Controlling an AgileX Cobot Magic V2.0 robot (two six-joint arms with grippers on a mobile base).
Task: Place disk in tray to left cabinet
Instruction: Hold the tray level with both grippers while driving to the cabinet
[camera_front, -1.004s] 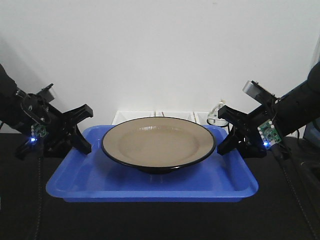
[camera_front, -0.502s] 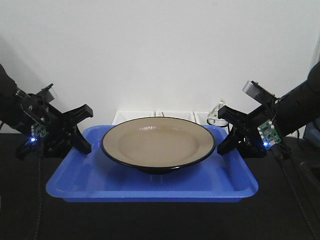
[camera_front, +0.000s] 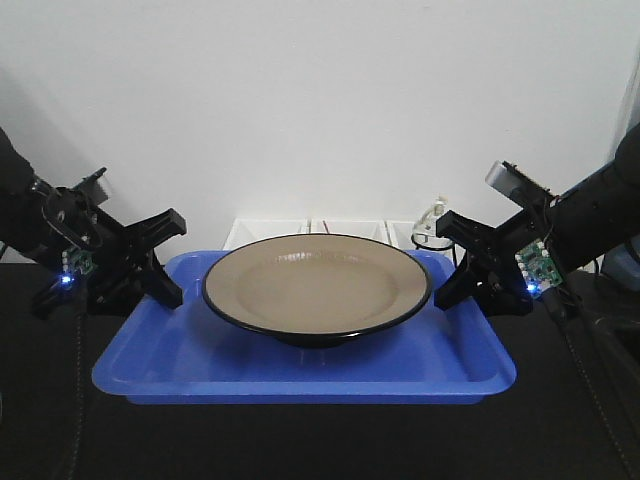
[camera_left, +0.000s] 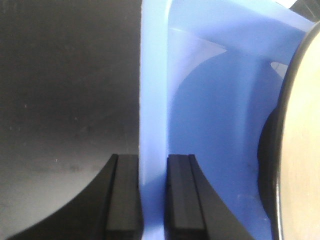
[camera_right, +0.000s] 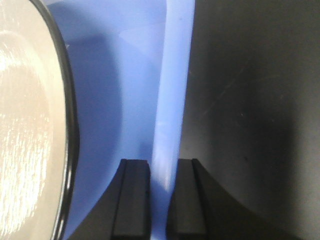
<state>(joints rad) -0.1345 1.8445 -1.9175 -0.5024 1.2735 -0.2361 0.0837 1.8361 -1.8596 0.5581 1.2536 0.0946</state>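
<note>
The tan disk (camera_front: 318, 285) with its black rim sits in the middle of the blue tray (camera_front: 300, 375), which is held up above the black tabletop. My left gripper (camera_front: 172, 262) is shut on the tray's left rim (camera_left: 155, 75), one finger outside and one inside. At the opposite end my right gripper (camera_front: 452, 268) is shut on the right rim (camera_right: 172, 75) the same way. The disk's edge shows at the right in the left wrist view (camera_left: 300, 150) and at the left in the right wrist view (camera_right: 25, 125). The left cabinet is out of view.
Small white bins (camera_front: 300, 230) stand just behind the tray against a white wall (camera_front: 320, 100). A looped cable (camera_front: 430, 222) lies at the back right. Black tabletop (camera_front: 300, 440) lies below the tray.
</note>
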